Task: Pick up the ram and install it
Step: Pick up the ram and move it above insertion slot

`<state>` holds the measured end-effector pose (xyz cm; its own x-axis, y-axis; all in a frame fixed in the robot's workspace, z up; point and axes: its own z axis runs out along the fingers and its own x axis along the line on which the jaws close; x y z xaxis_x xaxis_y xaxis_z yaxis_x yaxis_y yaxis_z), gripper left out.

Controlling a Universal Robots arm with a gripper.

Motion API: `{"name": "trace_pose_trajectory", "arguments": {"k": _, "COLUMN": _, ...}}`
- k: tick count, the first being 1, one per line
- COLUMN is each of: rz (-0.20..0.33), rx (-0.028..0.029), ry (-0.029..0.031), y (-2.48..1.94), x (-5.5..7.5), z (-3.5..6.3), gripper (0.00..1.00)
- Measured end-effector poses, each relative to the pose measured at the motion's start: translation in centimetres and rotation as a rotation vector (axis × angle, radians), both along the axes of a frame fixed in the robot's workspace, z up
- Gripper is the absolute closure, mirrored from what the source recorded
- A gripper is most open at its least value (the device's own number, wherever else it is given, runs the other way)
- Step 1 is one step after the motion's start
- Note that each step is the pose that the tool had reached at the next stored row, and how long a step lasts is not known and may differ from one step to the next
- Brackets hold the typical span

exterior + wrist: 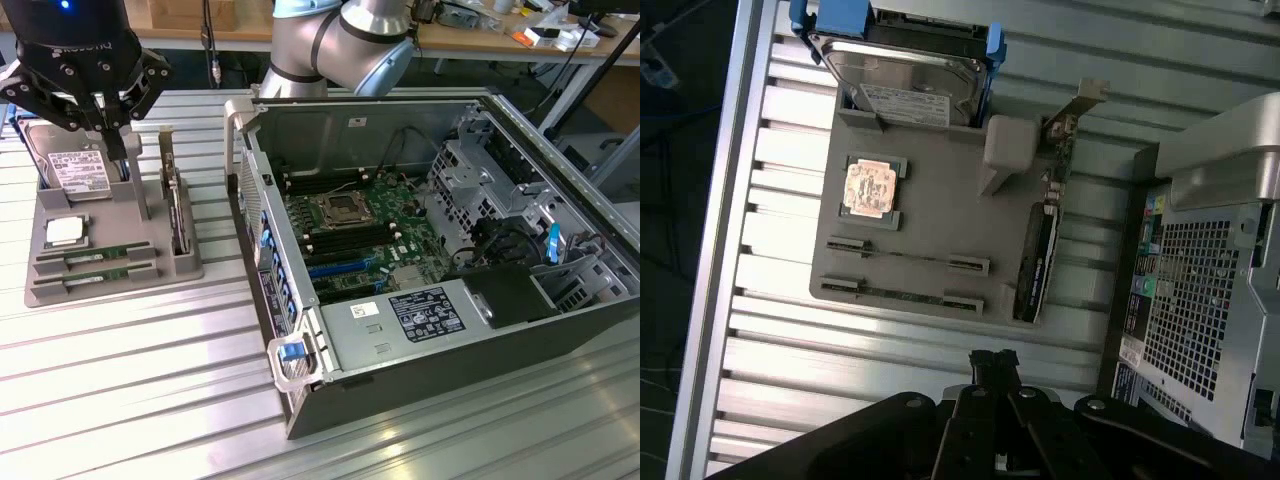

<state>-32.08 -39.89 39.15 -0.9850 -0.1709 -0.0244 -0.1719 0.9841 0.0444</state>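
Carefully, with the gripper (120, 165) clenched on nothing above the gray tray (112, 225), line up squarely along the ram (97, 254) lying in its slot.

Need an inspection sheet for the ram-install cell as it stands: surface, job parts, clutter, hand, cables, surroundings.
Surface: slatted metal table carries a gray tray and an open computer case.
Job's things: two ram sticks lie in the tray's slots, not picked up; motherboard exposed inside the case.
Clutter: hard drive, processor and upright card share the tray.
Grippers: hand shut, holding nothing, hovering over the tray.
Cables: black leads inside the case by the drive cage.
Surroundings: workbench behind, with loose items on it.
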Motion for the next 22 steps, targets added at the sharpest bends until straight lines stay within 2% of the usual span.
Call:
{"name": "trace_pose_trajectory", "arguments": {"k": 12, "rz": 0.057, "rx": 0.0000, "ry": -0.0001, "y": 0.00, "x": 0.00, "z": 0.00, "gripper": 0.89}}
{"name": "trace_pose_trajectory", "arguments": {"k": 22, "rz": 0.138, "rx": 0.0000, "ry": -0.0001, "y": 0.00, "x": -0.01, "z": 0.00, "gripper": 0.89}}
